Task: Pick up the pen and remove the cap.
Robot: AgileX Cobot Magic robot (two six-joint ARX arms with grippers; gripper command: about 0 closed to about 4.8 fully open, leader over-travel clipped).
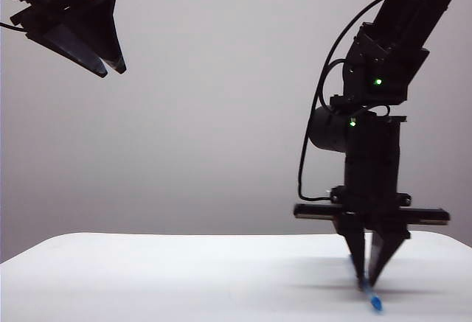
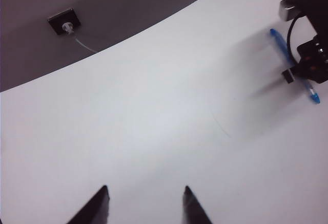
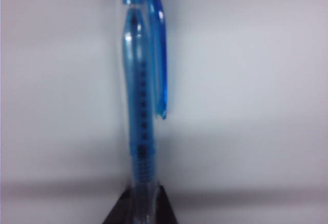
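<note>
From the exterior camera I see my right gripper (image 1: 366, 279) low over the white table (image 1: 184, 278) at about five o'clock, fingertips pinched together around the pen (image 1: 371, 296), whose blue end pokes out just below the tips toward the near edge. The right wrist camera confirms it: the jaws are clamped on the clear barrel, and the cap (image 3: 143, 70) with its clip is on the pen, pointing away from the fingers. The pen is held just off the tabletop. My left gripper (image 1: 110, 65) hangs high at ten o'clock, well apart from the pen, jaws parted and holding nothing. I see no containers.
</note>
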